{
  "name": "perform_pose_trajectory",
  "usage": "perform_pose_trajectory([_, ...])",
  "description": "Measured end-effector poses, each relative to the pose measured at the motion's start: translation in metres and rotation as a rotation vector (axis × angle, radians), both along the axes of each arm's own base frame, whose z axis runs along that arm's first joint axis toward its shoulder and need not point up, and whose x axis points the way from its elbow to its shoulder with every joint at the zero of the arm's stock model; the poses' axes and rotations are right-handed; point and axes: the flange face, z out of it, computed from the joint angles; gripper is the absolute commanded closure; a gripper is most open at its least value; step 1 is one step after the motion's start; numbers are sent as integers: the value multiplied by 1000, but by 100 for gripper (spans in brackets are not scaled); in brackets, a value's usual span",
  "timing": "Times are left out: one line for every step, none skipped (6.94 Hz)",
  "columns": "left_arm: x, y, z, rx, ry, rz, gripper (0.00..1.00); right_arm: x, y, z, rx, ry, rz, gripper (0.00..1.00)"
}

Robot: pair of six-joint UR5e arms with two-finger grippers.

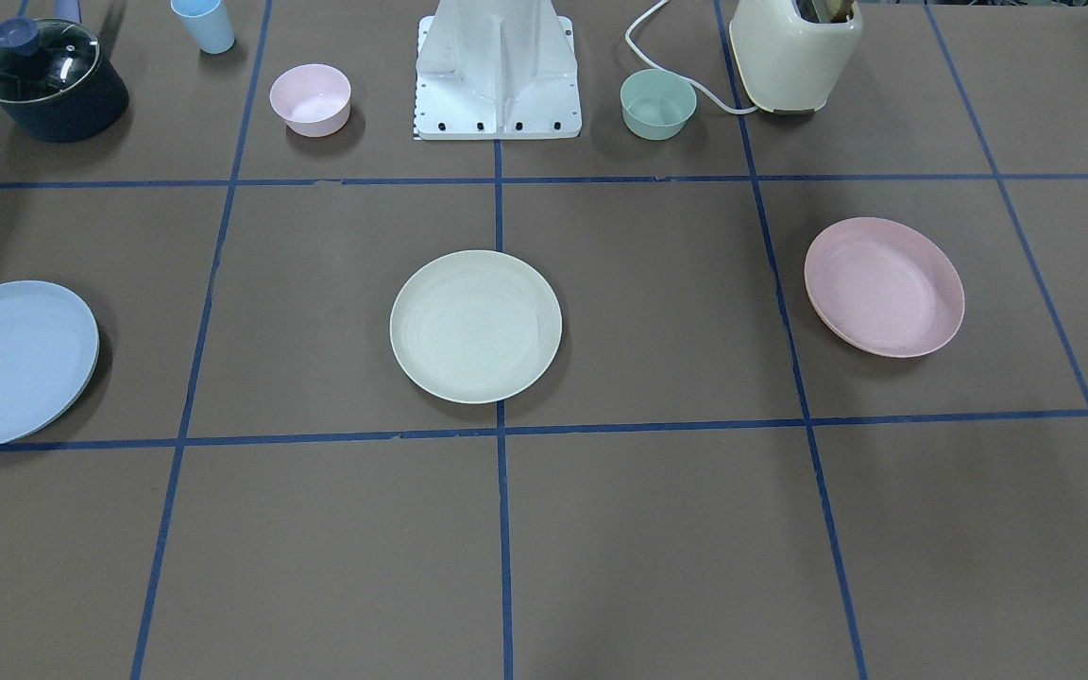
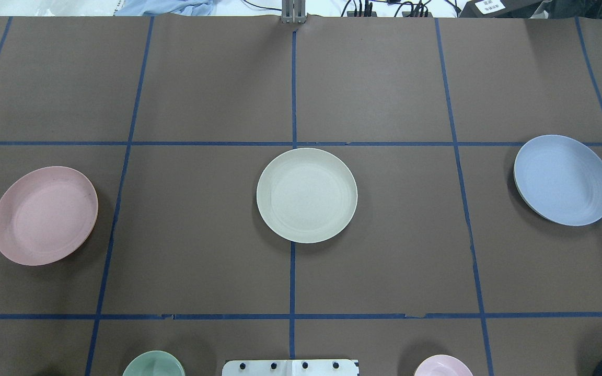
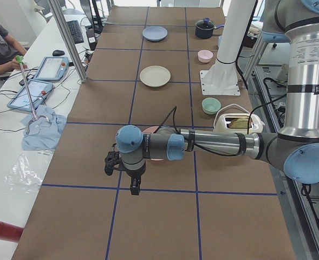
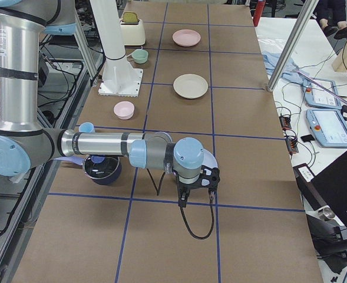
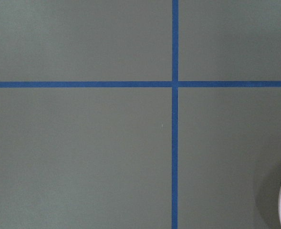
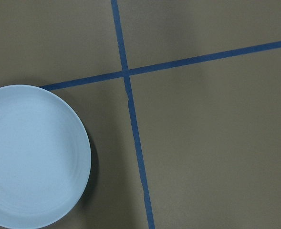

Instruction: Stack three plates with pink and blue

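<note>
Exterior left alone shows left tool [image 3: 135,187], exterior right the right tool [image 4: 182,199]; cannot tell widths.

The left arm [image 3: 219,143] and right arm [image 4: 96,143] have silver tubular links, grey joint housings, light-blue round end caps and black external cables. The left gripper [image 3: 124,174] and right gripper [image 4: 198,187] are black. The white pedestal [image 1: 497,66] carries black screws [image 1: 481,125] along its near edge.

Blue plate [image 1: 10,364] — partly off-frame
</note>
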Motion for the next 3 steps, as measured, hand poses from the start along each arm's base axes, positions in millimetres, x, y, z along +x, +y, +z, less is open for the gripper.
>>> perform_pose_trajectory([0, 0, -1, 4, 0, 0, 0, 0, -1, -3, 4, 1, 3, 0])
perform_pose_trajectory([0, -1, -3, 21, 0, 1, 0, 0, -1, -5, 5, 0, 4, 0])
perform_pose_trajectory([0, -4, -8, 62, 0, 2, 0, 0, 0, -5, 6, 0, 4, 0])
